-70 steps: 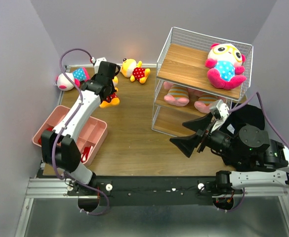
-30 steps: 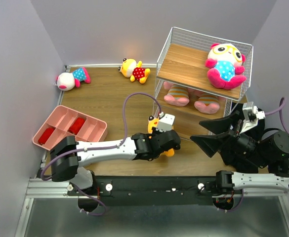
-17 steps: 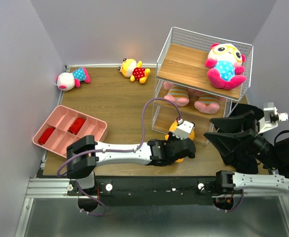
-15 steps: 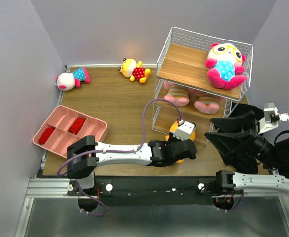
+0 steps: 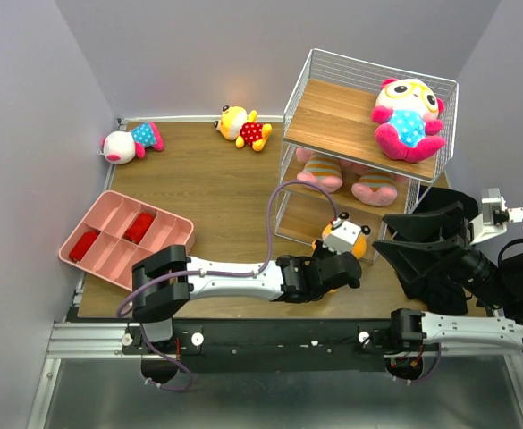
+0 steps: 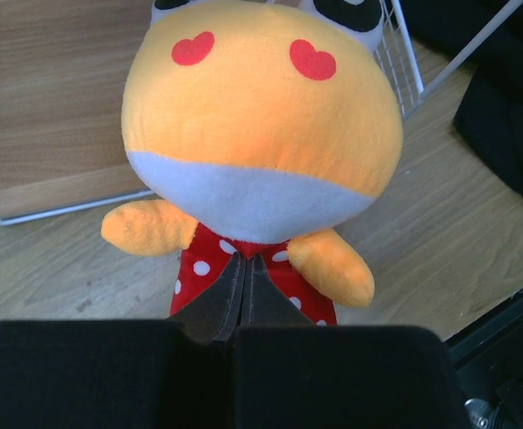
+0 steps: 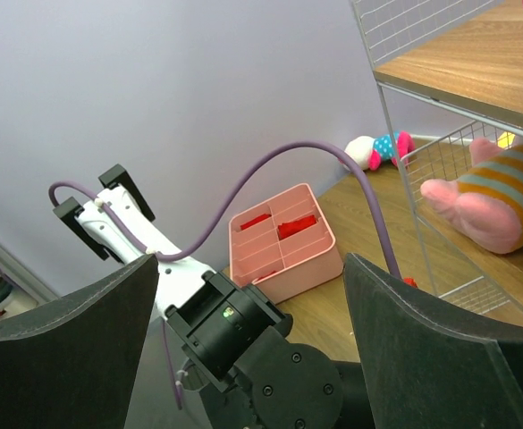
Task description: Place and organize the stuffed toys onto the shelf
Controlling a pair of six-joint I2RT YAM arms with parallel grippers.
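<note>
Toys six, three on shelf, left tool clenching yellow toy, right tool released

- Near yellow toy: orange-yellow head, two red hearts, white lower face, red outfit with white dots.
- Far yellow toy: yellow, with a red outfit dotted white.
- Top-tier toy: white face, yellow round the eyes, pink limbs, blue belly with pale dots.
- Left-wall toy: white head, pink limbs, blue dotted belly.
- First pig and second pig: pink, striped orange and grey-blue.
- Shelf: light wood boards, white wire.
- Tray: pink, with red pieces inside.
- Table: brown wood grain.
- Cable: purple.
</note>
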